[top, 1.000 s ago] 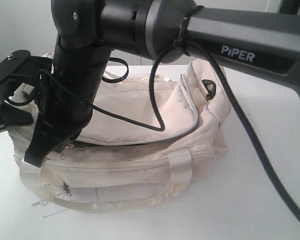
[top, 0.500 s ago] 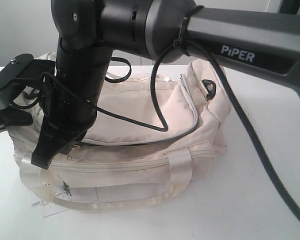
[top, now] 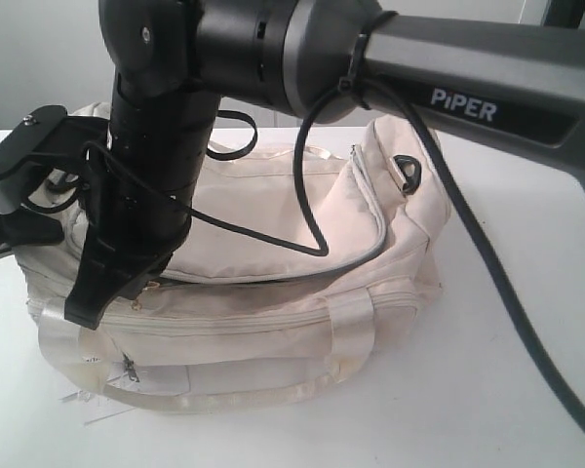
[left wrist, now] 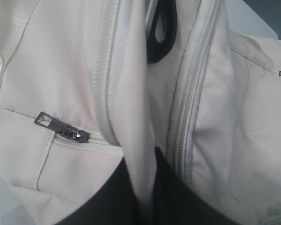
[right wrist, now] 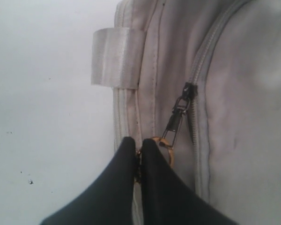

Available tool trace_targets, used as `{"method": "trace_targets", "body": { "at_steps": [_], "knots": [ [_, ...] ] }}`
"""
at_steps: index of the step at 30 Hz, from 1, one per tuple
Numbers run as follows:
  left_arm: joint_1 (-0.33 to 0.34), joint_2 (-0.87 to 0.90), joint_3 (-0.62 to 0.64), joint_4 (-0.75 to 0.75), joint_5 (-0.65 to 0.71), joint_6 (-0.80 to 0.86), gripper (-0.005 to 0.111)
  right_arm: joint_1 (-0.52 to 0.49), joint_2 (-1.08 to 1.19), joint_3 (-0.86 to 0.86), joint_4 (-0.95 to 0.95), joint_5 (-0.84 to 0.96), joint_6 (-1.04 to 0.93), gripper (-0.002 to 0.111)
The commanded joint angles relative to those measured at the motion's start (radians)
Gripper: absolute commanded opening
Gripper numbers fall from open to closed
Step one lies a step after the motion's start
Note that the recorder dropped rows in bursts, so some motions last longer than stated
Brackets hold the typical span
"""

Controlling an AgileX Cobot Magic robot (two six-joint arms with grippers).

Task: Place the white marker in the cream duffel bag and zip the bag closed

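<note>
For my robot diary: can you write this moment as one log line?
left gripper: shut on cream duffel bag fabric | right gripper: shut on gold zipper charm | white marker: not in view

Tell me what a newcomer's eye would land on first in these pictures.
The bulky black right arm fills the top of the exterior view, reaching across the middle over the cream duffel bag on the white table. In its wrist view, the right gripper is shut on the gold ring hanging from the zipper pull. The left gripper pinches a fold of the bag's fabric between two zipper tracks.
</note>
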Motion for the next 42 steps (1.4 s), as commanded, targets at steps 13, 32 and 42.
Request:
{"method": "trace_targets", "body": {
  "at_steps": [13, 32, 42],
  "knots": [
    [-0.003, -0.009, 0.005, -0.020, -0.016, 0.007, 0.000, 0.006, -0.029, 0.004, -0.011, 0.033, 0.046, 0.000],
    [-0.003, -0.009, 0.005, -0.022, -0.018, 0.007, 0.000, 0.006, -0.060, 0.073, -0.057, 0.033, 0.051, 0.000],
    [-0.003, -0.009, 0.005, -0.022, -0.018, 0.007, 0.000, 0.006, -0.061, 0.073, -0.059, 0.033, 0.069, 0.000]
  ]
}}
